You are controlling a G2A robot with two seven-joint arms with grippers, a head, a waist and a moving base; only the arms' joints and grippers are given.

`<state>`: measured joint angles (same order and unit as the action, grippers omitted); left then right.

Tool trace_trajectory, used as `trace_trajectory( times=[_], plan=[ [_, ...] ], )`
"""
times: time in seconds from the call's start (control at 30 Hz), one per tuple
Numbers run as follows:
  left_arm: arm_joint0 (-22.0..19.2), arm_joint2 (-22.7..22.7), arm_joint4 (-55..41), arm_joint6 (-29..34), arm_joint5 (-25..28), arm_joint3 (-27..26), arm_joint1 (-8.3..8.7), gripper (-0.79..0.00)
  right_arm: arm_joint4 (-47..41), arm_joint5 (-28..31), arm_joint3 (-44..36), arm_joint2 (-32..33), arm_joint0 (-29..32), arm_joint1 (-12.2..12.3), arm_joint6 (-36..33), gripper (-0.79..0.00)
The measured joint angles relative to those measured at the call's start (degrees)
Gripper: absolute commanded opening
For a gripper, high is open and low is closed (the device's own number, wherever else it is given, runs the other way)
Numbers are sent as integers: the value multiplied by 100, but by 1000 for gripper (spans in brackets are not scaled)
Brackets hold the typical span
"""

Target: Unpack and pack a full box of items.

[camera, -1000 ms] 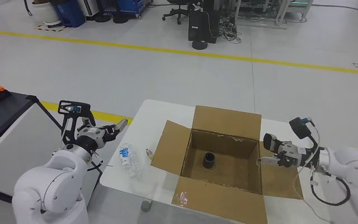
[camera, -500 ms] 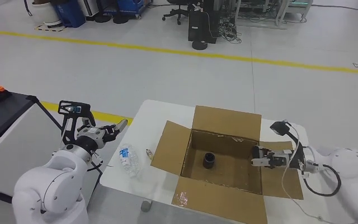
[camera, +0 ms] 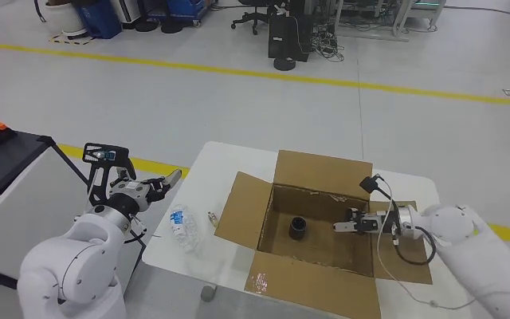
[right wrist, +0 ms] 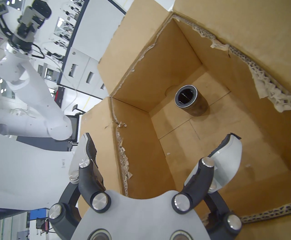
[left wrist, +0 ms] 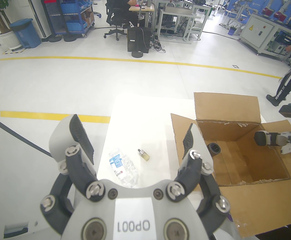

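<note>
You look nearly unpacked: bottle [camera: 182, 227] and vial [camera: 213, 218] lie on the table [camera: 231, 163] at 9 o'clock of the box [camera: 323, 171]. One cylinder [camera: 297, 229] is left inside. Your right gripper [camera: 341, 227] hangs at its 3 o'clock, wide open and empty. Your left gripper [camera: 169, 182] is likewise open and empty.

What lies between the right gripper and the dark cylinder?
Only bare floor of the brown cardboard box, between right gripper and dark hollow cylinder, in the right wrist view.

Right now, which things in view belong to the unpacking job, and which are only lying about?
Job: cardboard box, black cylinder inside it, crushed plastic bottle, small vial.
Lying about: blue bin, office chair, computer tower.
</note>
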<state>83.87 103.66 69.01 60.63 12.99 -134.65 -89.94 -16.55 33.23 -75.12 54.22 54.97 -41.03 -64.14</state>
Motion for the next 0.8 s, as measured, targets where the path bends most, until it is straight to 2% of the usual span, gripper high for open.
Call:
trace_trajectory(
  times=[0.3,0.57,0.8],
  plan=[
    [0,0,0,0,0,0,0,0,549,-19,265,-39,-85,-71,227,0],
    [0,0,0,0,0,0,0,0,844,4,486,129,-27,-44,339,0],
    [0,0,0,0,0,0,0,0,1085,109,354,404,144,37,470,0]
  ],
)
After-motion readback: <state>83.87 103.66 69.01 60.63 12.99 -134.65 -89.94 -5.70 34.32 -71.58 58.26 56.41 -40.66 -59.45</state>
